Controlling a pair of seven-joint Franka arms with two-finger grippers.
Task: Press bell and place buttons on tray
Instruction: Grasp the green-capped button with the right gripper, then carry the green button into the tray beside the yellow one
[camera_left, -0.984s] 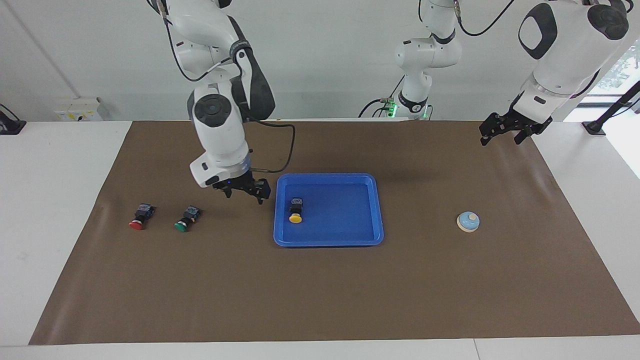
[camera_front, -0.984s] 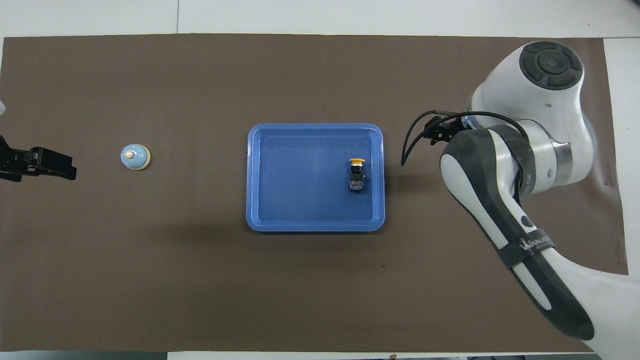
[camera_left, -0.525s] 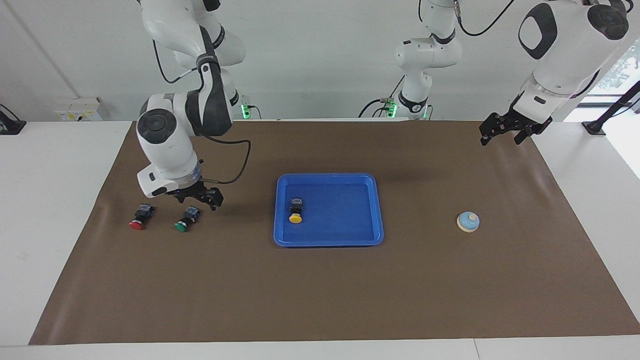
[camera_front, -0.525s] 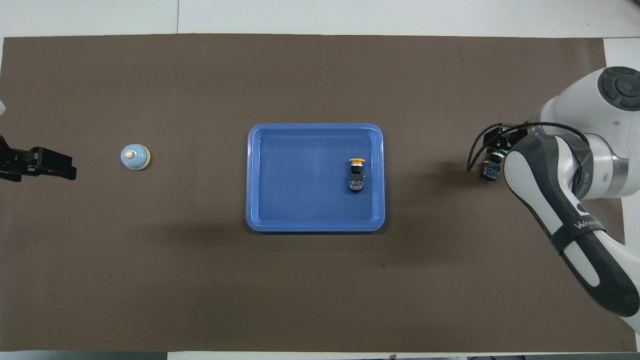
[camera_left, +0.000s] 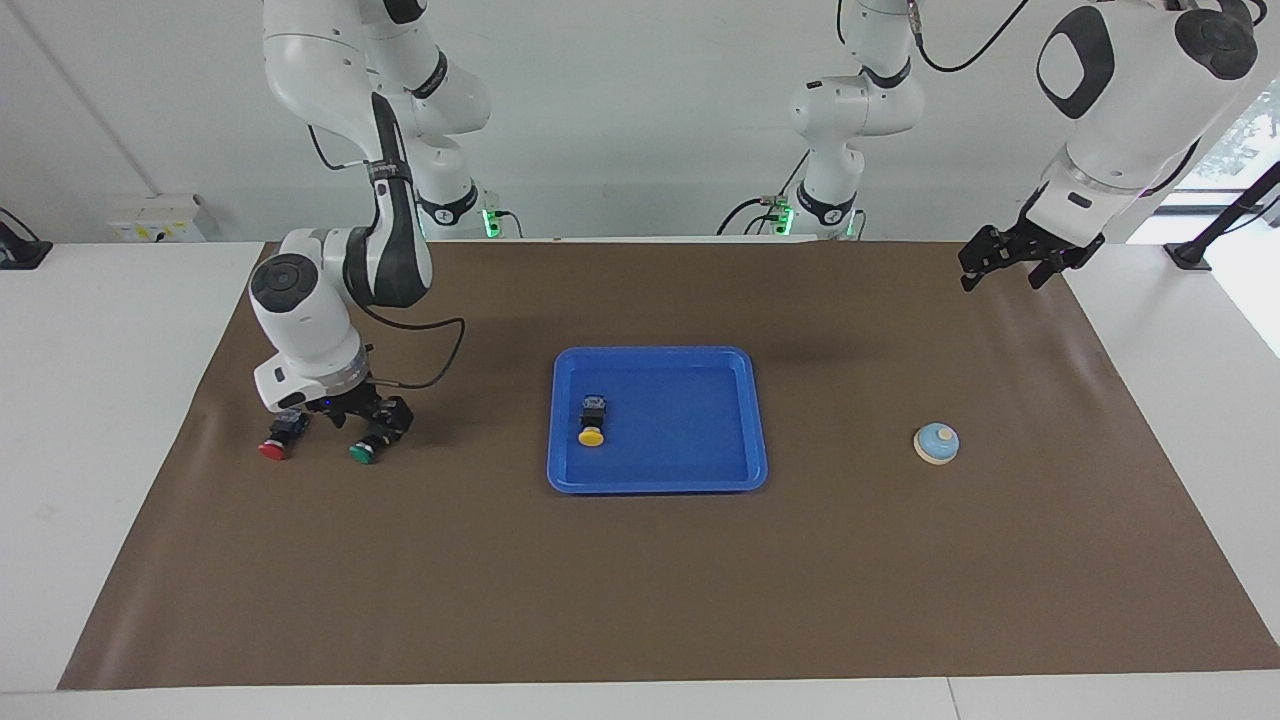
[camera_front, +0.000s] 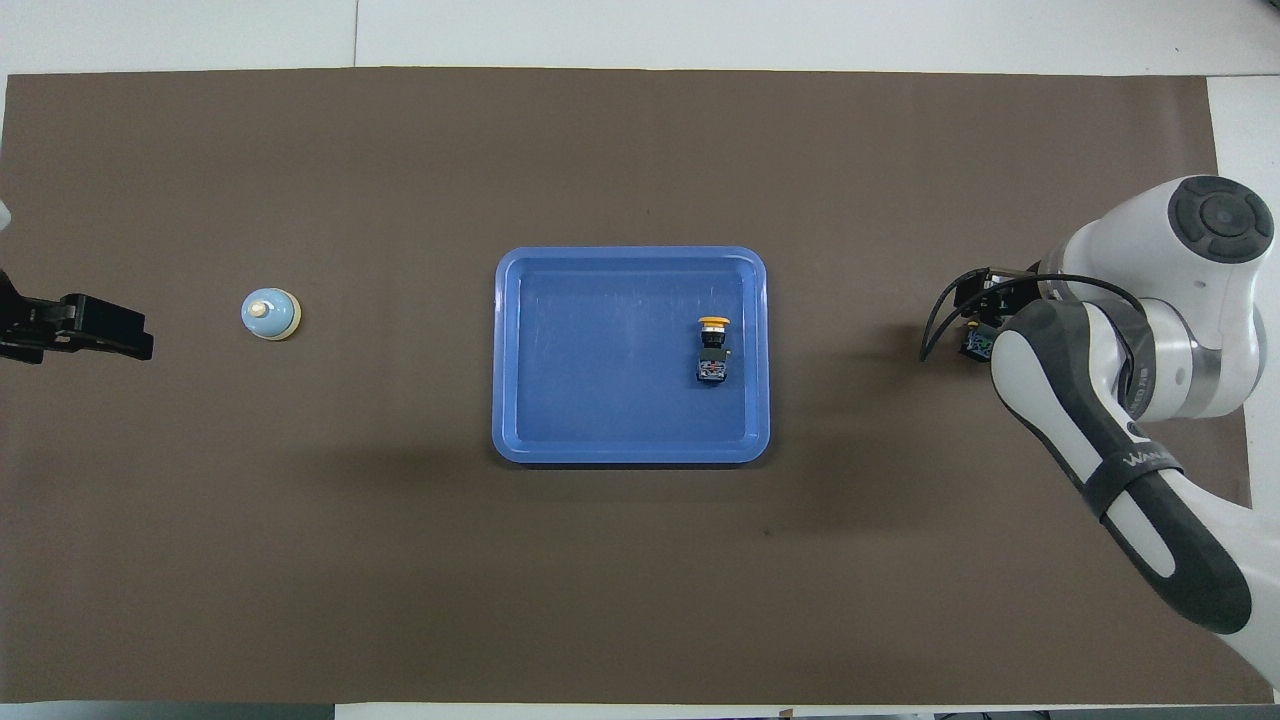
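The blue tray (camera_left: 660, 481) (camera_front: 630, 455) lies mid-table with the yellow button (camera_left: 592, 420) (camera_front: 713, 346) on its side in it. The red button (camera_left: 277, 438) and the green button (camera_left: 367, 446) (camera_front: 975, 346) lie on the mat toward the right arm's end. My right gripper (camera_left: 372, 420) (camera_front: 985, 300) is low over the green button, open, its fingers to either side of the black body. From overhead the arm hides the red button. The light blue bell (camera_left: 937, 443) (camera_front: 270, 314) stands toward the left arm's end. My left gripper (camera_left: 1005, 270) (camera_front: 75, 328) waits open above the mat's edge.
A brown mat (camera_left: 640, 600) covers most of the white table. A black cable (camera_left: 430, 370) loops from the right wrist toward the tray. The right arm's elbow and forearm (camera_front: 1120, 470) hang over the mat between the buttons and the robots' edge.
The right gripper has swung from beside the tray across to the green button and come down over it. The left arm, tray, yellow button and bell have not moved.
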